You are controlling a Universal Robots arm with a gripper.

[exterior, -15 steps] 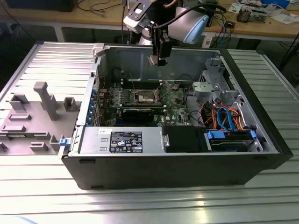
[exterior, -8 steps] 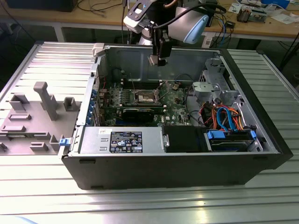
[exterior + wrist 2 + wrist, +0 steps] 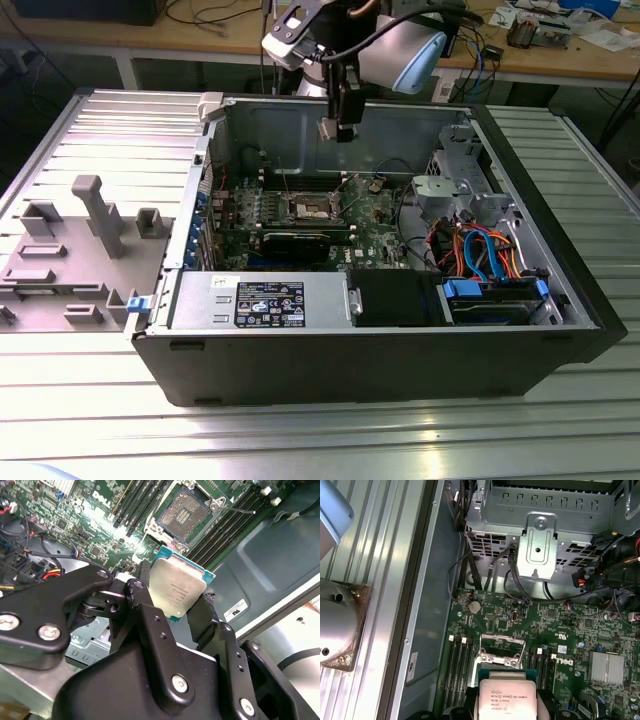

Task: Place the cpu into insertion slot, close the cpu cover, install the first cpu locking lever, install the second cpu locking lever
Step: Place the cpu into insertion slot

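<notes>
— While we hold the cpu pinched by two opposite edges, the gripper closed only to the chip's width, we hang above the open computer case, well clear of the motherboard.

— And the insertion slot?

— Below us, its dark centre bare, nothing seated in it. We judge this step wants the chip level, square to the silver rim and matched at the corners. We should come straight down and let it settle without pressing, since the socket contacts would bend easily.

— What else does the case hold?

— The power supply lies along the near wall. The metal drive cage and a bundle of orange and blue cables sit at the exterior view's right. All of it is well apart from our path.
</notes>
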